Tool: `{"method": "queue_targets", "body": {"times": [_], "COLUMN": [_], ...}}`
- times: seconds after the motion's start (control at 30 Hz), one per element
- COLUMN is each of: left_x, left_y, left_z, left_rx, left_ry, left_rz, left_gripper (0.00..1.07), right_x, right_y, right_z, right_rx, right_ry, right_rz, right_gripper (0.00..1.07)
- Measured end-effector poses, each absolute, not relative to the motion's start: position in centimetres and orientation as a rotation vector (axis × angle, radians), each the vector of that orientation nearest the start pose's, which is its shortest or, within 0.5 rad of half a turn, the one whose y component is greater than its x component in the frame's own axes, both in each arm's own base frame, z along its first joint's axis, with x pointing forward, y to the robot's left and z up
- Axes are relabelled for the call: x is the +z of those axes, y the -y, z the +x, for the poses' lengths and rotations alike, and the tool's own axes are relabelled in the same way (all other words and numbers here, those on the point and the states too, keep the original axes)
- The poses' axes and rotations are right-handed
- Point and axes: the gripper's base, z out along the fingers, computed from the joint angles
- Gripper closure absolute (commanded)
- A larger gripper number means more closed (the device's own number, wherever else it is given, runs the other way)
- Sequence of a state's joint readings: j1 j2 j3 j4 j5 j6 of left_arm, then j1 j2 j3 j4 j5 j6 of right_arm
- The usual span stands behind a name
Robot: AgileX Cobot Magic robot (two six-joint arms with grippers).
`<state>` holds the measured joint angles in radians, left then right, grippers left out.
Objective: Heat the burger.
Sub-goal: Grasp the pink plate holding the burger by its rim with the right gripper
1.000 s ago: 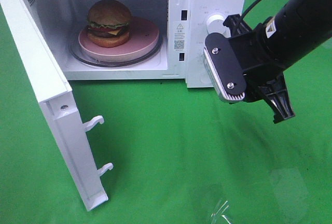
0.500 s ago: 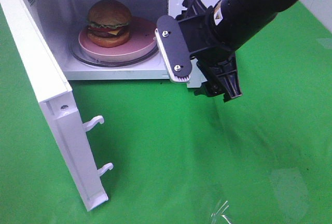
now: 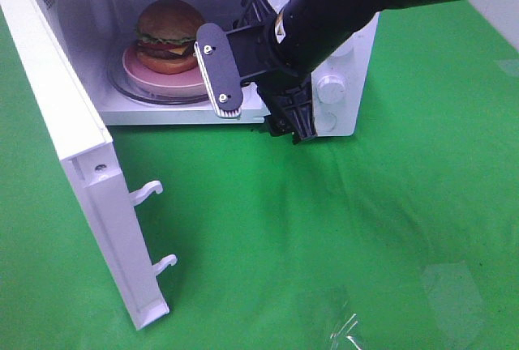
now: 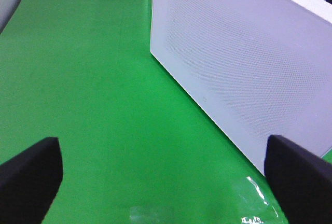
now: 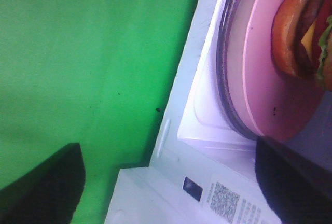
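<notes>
The burger (image 3: 169, 36) sits on a pink plate (image 3: 146, 74) on the glass turntable inside the open white microwave (image 3: 353, 58). My right gripper (image 3: 255, 99) is open and empty. It hangs in front of the right side of the microwave opening, apart from the burger. The right wrist view shows its open fingers (image 5: 46, 182) on either side of the lower front edge, with the burger (image 5: 306, 32) and the plate (image 5: 270, 94) beyond. My left gripper (image 4: 166, 182) is open and empty over the green cloth, facing the outside of the door (image 4: 244, 63). It is out of the high view.
The microwave door (image 3: 73, 164) stands swung wide open at the left, its latch hooks (image 3: 150, 192) pointing right. A knob (image 3: 331, 89) shows on the control panel beside my right arm. Green cloth (image 3: 324, 228) covers the table, with a shiny wrinkle of clear film (image 3: 345, 330) near the front.
My right arm has swung left, from in front of the control panel to the right side of the opening. The burger, plate and door have not moved.
</notes>
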<state>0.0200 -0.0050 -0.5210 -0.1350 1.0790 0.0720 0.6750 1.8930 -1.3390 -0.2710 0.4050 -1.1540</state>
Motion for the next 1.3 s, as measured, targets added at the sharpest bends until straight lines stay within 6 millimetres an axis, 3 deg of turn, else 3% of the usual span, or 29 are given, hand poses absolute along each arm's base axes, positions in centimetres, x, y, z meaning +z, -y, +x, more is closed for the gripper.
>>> {"method": "queue_targets", "body": {"times": [0.6, 1.3], "left_x": [28.2, 28.2], "left_y": [1.1, 1.1], "left_z": [-0.9, -0.9], "left_rx": [-0.103, -0.103], "left_ry": [-2.03, -2.03], "left_rz": [0.063, 0.063], "left_gripper": [0.09, 0.09], "right_x": [17.6, 14.6], "right_y": [-29.2, -32.9], "right_z": [37.6, 42.1], "right_rx": [-0.4, -0.396], "right_ry": [-1.322, -1.314], "right_rz": [-2.044, -1.968], "right_gripper": [0.22, 0.25]}}
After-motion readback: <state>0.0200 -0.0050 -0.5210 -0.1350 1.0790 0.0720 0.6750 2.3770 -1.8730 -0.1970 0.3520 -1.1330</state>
